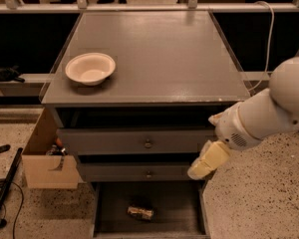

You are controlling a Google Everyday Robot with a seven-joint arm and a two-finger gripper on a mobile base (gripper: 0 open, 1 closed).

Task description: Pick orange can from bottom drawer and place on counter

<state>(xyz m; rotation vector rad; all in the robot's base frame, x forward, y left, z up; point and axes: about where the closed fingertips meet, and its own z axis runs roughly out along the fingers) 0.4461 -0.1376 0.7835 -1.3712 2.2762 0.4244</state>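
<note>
One can lies on its side in the open bottom drawer, its long axis apparently running left to right across the tray. The gripper hangs at the cabinet's right edge, level with the middle drawer. The can sits below it and to its left, well apart. The gripper is open. The counter is above.
</note>
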